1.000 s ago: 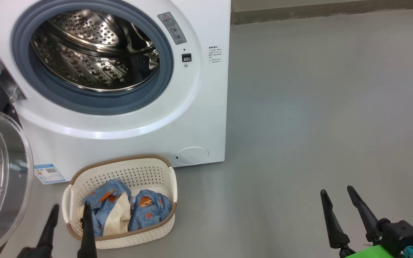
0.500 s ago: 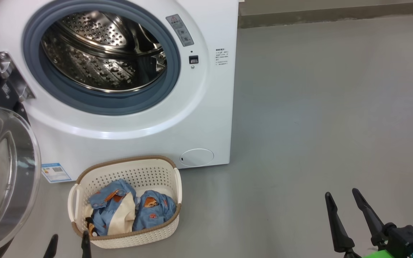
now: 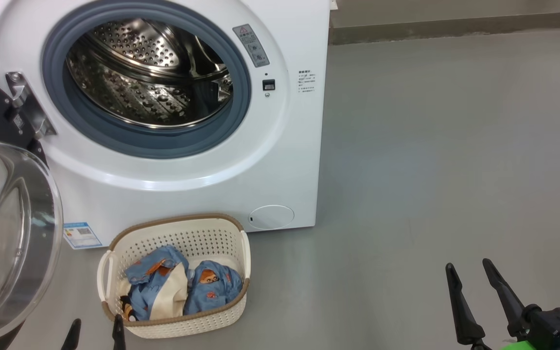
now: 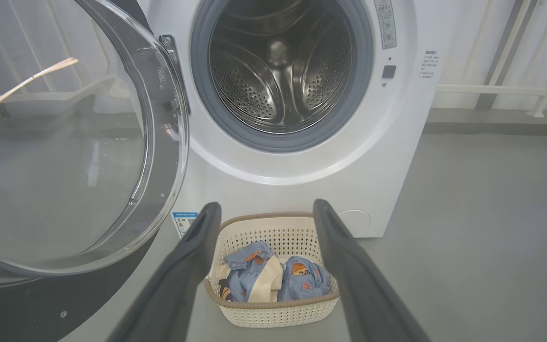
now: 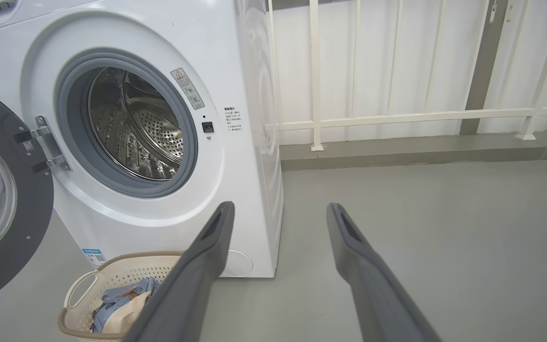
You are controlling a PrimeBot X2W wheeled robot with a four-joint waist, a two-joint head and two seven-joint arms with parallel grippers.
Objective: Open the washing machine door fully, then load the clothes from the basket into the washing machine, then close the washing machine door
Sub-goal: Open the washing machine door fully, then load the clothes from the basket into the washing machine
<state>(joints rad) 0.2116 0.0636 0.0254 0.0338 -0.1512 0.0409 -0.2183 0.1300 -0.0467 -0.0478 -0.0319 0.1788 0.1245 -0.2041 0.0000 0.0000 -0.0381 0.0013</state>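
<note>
Two tools show in the head view. The left tool (image 3: 96,324) sits at the bottom edge, fingers spread and empty, its tips just beside the near left corner of the basket (image 3: 173,221). The right tool (image 3: 468,263), likewise spread and empty, hangs well apart over bare floor (image 3: 430,146). The clothes (image 3: 183,289) lie heaped in the basket, which stands at the foot of the washing machine (image 3: 187,194), its long axis across the view. The washing machine door (image 3: 12,233) hangs swung out at left.

Against the earlier head pictures the whole scene has slid rightward, so the camera moved, and less of the left tool's fingers shows.

From the left wrist, the basket (image 4: 273,311) lies straight ahead and below, framed between the left tool's (image 4: 266,205) fingers. I judge the left arm the nearer one.

From the right wrist, the basket (image 5: 112,266) sits far to the lower left of the right tool (image 5: 280,205).
</note>
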